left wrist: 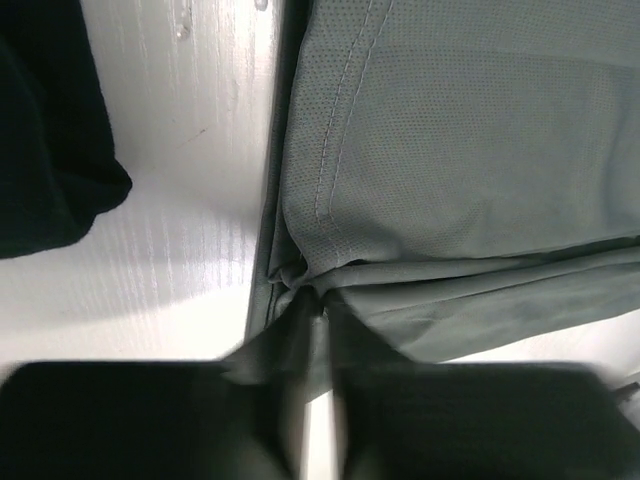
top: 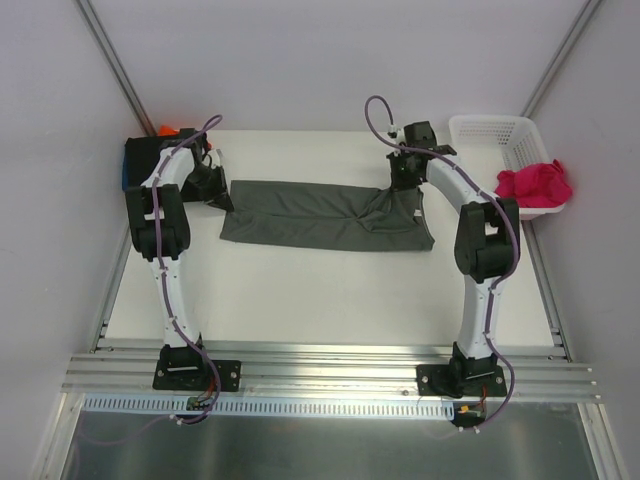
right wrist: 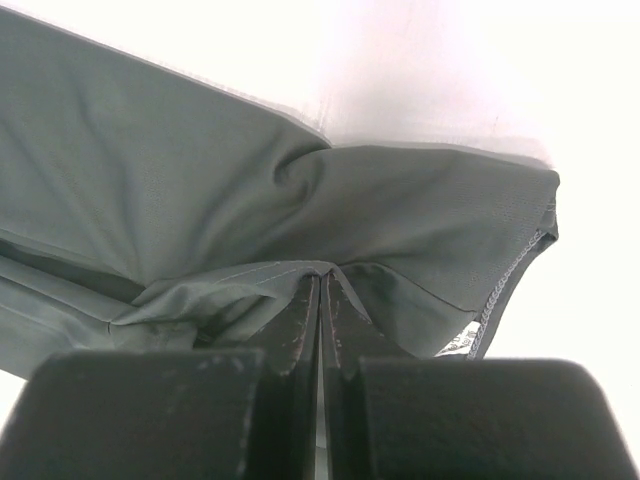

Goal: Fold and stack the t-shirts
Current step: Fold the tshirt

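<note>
**Both grippers pinch the grey shirt at its two ends**

The grey shirt (top: pixel 325 213) lies spread in a long band across the far half of the table (top: pixel 330 300), folded lengthwise, with creases gathering toward its right end.

At the shirt's left end, the left gripper (top: pixel 224 200) is down on the cloth. In the left wrist view its fingers (left wrist: pixel 290 350) are pressed together on a bunched tuck of the grey fabric, with a stitched seam running away just beyond the pinch.

At the shirt's right end, on the far edge, the right gripper (top: pixel 402 184) holds the cloth a little above the table. In the right wrist view its fingers (right wrist: pixel 300 330) are closed almost flat against each other, and a ridge of the shirt is caught between the tips. A hem and a small label show just right of the pinch.

Left of the grey shirt, behind the left arm, sits a pile: a black shirt (top: pixel 140 160) with a blue edge (top: pixel 125 176) on its outer side and a bit of orange (top: pixel 165 130) at the far side. The black cloth (left wrist: pixel 50 150) shows in the left wrist view too, apart from the grey shirt with bare table between them.

Right of the grey shirt and well apart from it, a pink shirt (top: pixel 535 185) hangs crumpled over the near end of a white basket (top: pixel 490 128).
</note>
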Robot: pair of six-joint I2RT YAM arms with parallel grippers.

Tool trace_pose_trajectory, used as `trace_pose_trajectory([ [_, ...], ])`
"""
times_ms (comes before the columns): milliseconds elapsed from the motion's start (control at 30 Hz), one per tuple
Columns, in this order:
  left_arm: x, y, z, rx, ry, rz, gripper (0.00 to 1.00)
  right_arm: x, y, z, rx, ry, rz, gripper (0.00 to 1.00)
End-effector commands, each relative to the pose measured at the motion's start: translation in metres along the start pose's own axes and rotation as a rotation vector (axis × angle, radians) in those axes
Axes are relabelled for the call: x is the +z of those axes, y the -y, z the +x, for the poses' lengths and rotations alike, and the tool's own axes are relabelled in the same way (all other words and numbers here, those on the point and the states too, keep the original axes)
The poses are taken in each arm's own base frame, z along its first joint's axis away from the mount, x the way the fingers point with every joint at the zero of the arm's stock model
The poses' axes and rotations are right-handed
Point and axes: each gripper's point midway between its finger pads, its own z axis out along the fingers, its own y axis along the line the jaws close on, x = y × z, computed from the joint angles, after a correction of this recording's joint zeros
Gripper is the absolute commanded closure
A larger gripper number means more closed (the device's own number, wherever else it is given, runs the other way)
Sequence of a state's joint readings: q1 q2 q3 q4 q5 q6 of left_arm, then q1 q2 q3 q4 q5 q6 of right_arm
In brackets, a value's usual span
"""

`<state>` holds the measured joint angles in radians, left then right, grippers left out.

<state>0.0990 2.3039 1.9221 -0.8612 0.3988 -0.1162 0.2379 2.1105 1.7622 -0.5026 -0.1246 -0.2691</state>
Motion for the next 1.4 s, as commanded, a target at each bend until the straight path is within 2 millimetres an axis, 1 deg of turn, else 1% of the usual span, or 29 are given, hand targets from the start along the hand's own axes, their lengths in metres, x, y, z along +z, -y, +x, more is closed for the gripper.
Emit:
trace_pose_trajectory([
  [0, -0.009, 0.003, -0.014, 0.008, 0.046, -0.023, 0.83, -0.007, -0.005, -0.027, -0.041, 0.073, 0.016, 0.99],
  [33, -0.010, 0.001, -0.016, 0.010, 0.054, -0.040, 0.44, -0.007, -0.004, -0.025, -0.043, 0.068, 0.023, 0.95],
  [67, -0.012, 0.001, -0.017, 0.012, 0.060, -0.048, 0.28, -0.007, -0.001, -0.025, -0.044, 0.068, 0.047, 0.87],
  [100, -0.015, 0.003, -0.017, 0.017, 0.067, -0.048, 0.13, -0.011, -0.001, -0.026, -0.048, 0.074, 0.061, 0.64],
  [133, -0.019, 0.006, -0.018, 0.024, 0.075, -0.042, 0.04, -0.014, 0.002, -0.027, -0.045, 0.079, 0.077, 0.54],
  [167, -0.030, 0.011, -0.020, 0.033, 0.096, -0.034, 0.01, -0.018, 0.004, -0.026, -0.044, 0.079, 0.098, 0.47],
  [200, -0.035, 0.014, -0.019, 0.040, 0.104, -0.029, 0.01, -0.029, 0.004, -0.032, -0.045, 0.104, 0.100, 0.39],
  [233, -0.041, 0.017, -0.018, 0.040, 0.111, -0.022, 0.01, -0.036, 0.004, -0.034, -0.043, 0.115, 0.103, 0.37],
  [267, -0.056, 0.027, -0.018, 0.051, 0.139, 0.003, 0.01, -0.041, 0.009, -0.031, -0.038, 0.113, 0.137, 0.37],
  [300, -0.058, 0.028, -0.010, 0.043, 0.128, 0.010, 0.01, -0.057, 0.008, -0.037, -0.033, 0.143, 0.138, 0.37],
  [367, -0.072, 0.041, -0.001, 0.036, 0.136, 0.053, 0.01, -0.065, 0.004, -0.031, -0.019, 0.140, 0.127, 0.36],
  [400, -0.070, 0.041, 0.010, 0.022, 0.111, 0.061, 0.01, -0.078, 0.000, -0.033, -0.019, 0.161, 0.118, 0.36],
  [467, -0.077, 0.049, 0.019, 0.008, 0.105, 0.098, 0.01, -0.085, -0.012, -0.026, -0.005, 0.151, 0.067, 0.37],
  [500, -0.074, 0.050, 0.026, 0.003, 0.086, 0.111, 0.01, -0.083, -0.018, -0.016, -0.002, 0.128, 0.045, 0.39],
  [533, -0.073, 0.052, 0.029, 0.009, 0.081, 0.113, 0.01, -0.089, -0.025, -0.014, -0.002, 0.131, 0.024, 0.39],
  [600, -0.070, 0.054, 0.032, 0.016, 0.072, 0.115, 0.01, -0.084, -0.040, 0.005, 0.027, 0.082, -0.041, 0.39],
  [733, -0.057, 0.068, 0.032, 0.050, 0.040, 0.144, 0.01, -0.077, -0.063, 0.030, 0.056, 0.017, -0.118, 0.43],
  [767, -0.049, 0.073, 0.034, 0.060, 0.020, 0.151, 0.01, -0.073, -0.068, 0.035, 0.059, 0.000, -0.137, 0.44],
  [800, -0.046, 0.078, 0.034, 0.070, 0.016, 0.159, 0.01, -0.071, -0.074, 0.039, 0.066, -0.011, -0.150, 0.48],
  [900, -0.034, 0.080, 0.036, 0.067, -0.014, 0.167, 0.01, -0.060, -0.082, 0.046, 0.074, -0.046, -0.179, 0.54],
  [933, -0.030, 0.080, 0.037, 0.060, -0.028, 0.178, 0.01, -0.057, -0.083, 0.045, 0.073, -0.050, -0.183, 0.56],
  [967, -0.024, 0.092, 0.044, 0.084, -0.049, 0.190, 0.01, -0.054, -0.083, 0.045, 0.070, -0.050, -0.187, 0.57],
  [1033, -0.020, 0.093, 0.045, 0.082, -0.060, 0.199, 0.01, -0.043, -0.081, 0.045, 0.068, -0.064, -0.180, 0.58],
  [1067, -0.015, 0.093, 0.047, 0.077, -0.075, 0.202, 0.01, -0.040, -0.082, 0.039, 0.062, -0.056, -0.179, 0.58],
  [1133, -0.010, 0.091, 0.047, 0.071, -0.087, 0.204, 0.01, -0.028, -0.078, 0.039, 0.058, -0.072, -0.171, 0.58],
  [1200, -0.006, 0.090, 0.049, 0.065, -0.099, 0.211, 0.01, -0.024, -0.074, 0.027, 0.059, -0.055, -0.156, 0.57],
  [1233, -0.003, 0.089, 0.051, 0.060, -0.110, 0.213, 0.02, -0.018, -0.073, 0.028, 0.057, -0.063, -0.155, 0.57],
  [1267, -0.002, 0.090, 0.052, 0.057, -0.117, 0.220, 0.02, -0.019, -0.072, 0.020, 0.053, -0.045, -0.154, 0.57],
  [1367, 0.005, 0.086, 0.059, 0.040, -0.143, 0.222, 0.02, -0.014, -0.065, 0.012, 0.044, -0.029, -0.132, 0.56],
])
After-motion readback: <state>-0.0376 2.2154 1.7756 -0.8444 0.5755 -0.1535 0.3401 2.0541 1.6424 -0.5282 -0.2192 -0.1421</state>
